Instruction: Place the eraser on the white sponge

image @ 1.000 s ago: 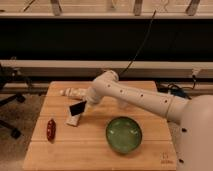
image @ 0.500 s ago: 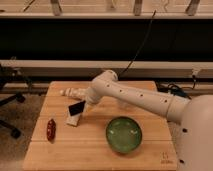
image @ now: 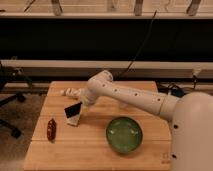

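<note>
Wooden table (image: 100, 150), one arm reaching from 3 o'clock toward 9 o'clock. Gripper (image: 80, 105): sited left of table centre, directly above the task items; its fingers are closed, but whether it has a firm hold of anything cannot be told. Eraser (image: 73, 110): flat black rectangular block, matte, tilted with one corner raised toward 12 o'clock, sitting just under the gripper and overlapping the pad beneath; whether it rests fully on it or hangs just above cannot be told. White sponge (image: 74, 120): small off-white flat pad, soft-edged, only its lower portion showing at 6 o'clock of the eraser, lying on the table. Step in hand, as judged: the placing itself, with the eraser over or arriving on the sponge. Next move would call for settling the block flat and centred on the pad, then letting go and lifting clear without dragging it off, since the block looks slightly larger than its support. Other items: red pepper-like object (image: 51, 129) at 9 o'clock of the sponge; green bowl (image: 124, 134) at 4 o'clock; small white item (image: 68, 92) at 12 o'clock.
</note>
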